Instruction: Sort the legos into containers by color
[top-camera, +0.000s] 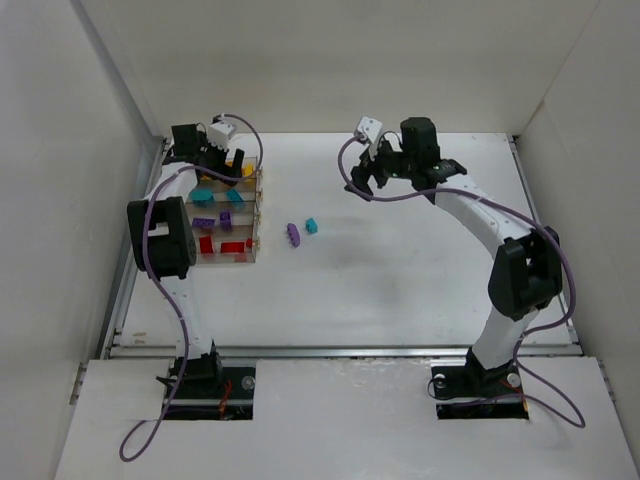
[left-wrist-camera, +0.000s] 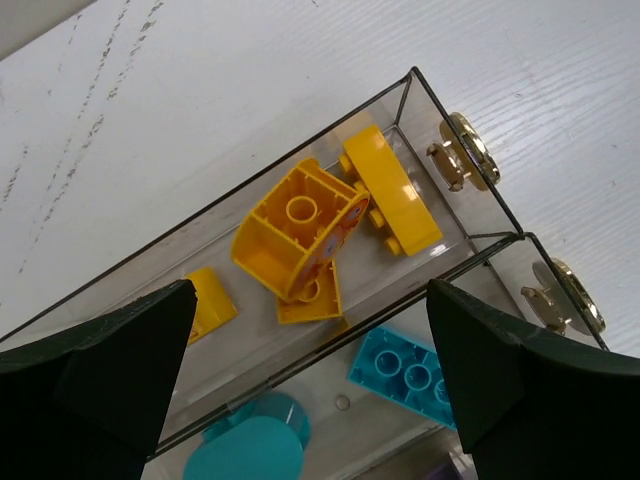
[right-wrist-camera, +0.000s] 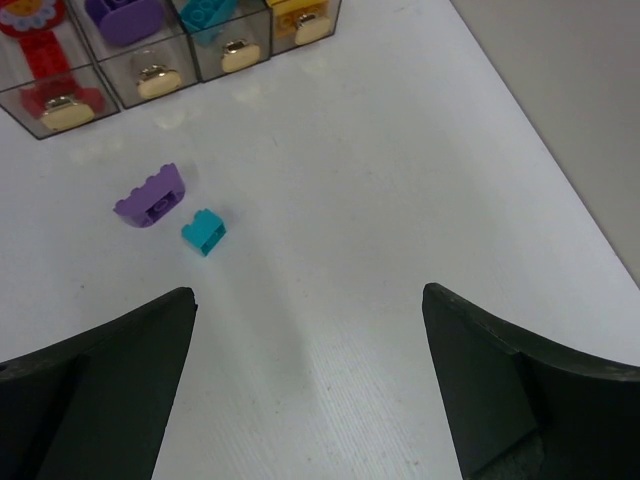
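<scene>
Four joined clear containers (top-camera: 258, 215) hold colour-sorted legos (left-wrist-camera: 300, 235); a purple brick (top-camera: 293, 235) and a cyan brick (top-camera: 311, 226) lie loose nearby.

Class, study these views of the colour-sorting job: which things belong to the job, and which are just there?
Belongs to the job:
- containers
- yellow bricks in the end bin
- red bricks in their bin
- purple brick, loose on the table
- teal brick, loose beside it

Just there:
- table
- walls
- cables on the arms
</scene>
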